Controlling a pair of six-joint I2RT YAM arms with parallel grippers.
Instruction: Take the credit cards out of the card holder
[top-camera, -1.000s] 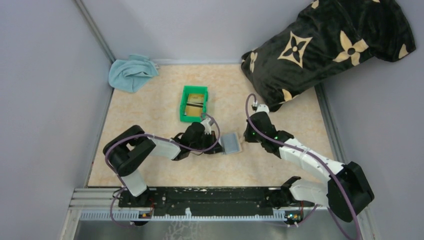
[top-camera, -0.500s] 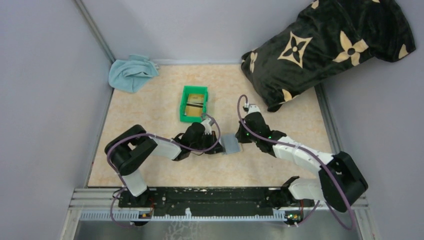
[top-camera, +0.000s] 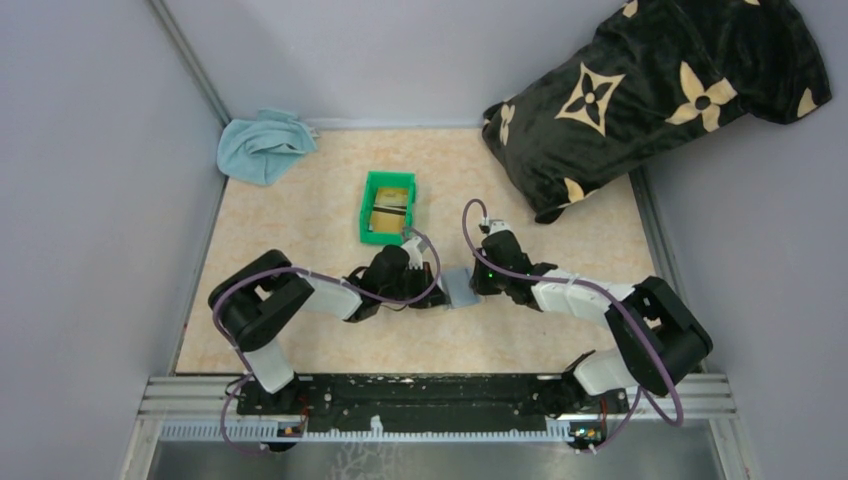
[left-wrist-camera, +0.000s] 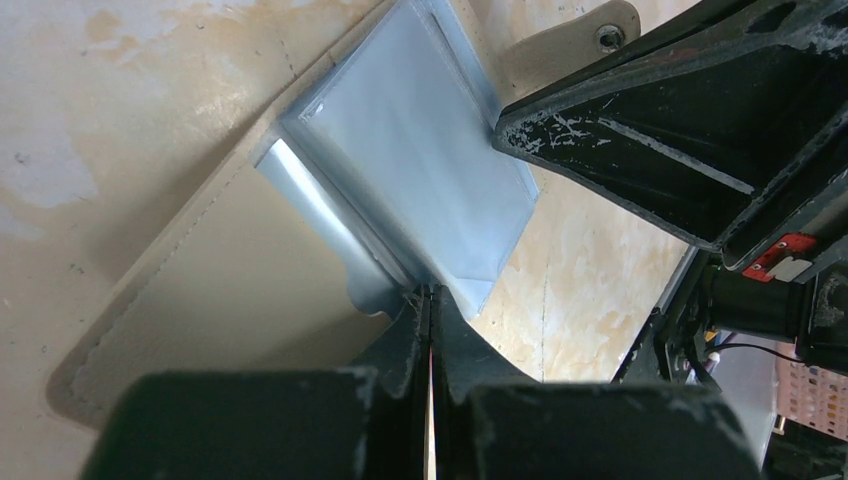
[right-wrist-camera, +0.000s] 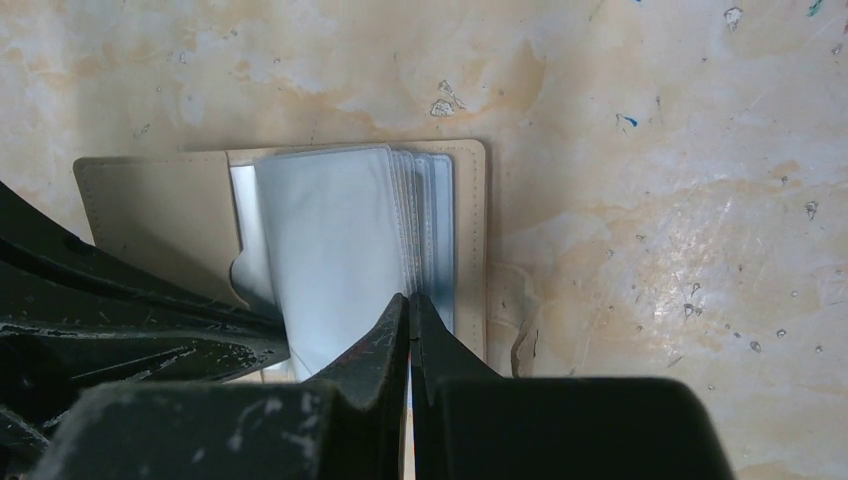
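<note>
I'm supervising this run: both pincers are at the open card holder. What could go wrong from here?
1. The right pincer seems shut on clear sleeves, not a card; pulling may tear them.
2. With the left pincer pinching the same card holder, opposed pulls could strain it.

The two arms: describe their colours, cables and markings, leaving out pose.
Both the left arm and right arm pair white link shells with black joint housings, and a purple cable loops along each. Small green lights glow near the right wrist. The left gripper and right gripper have black, white-scuffed fingers.
</note>
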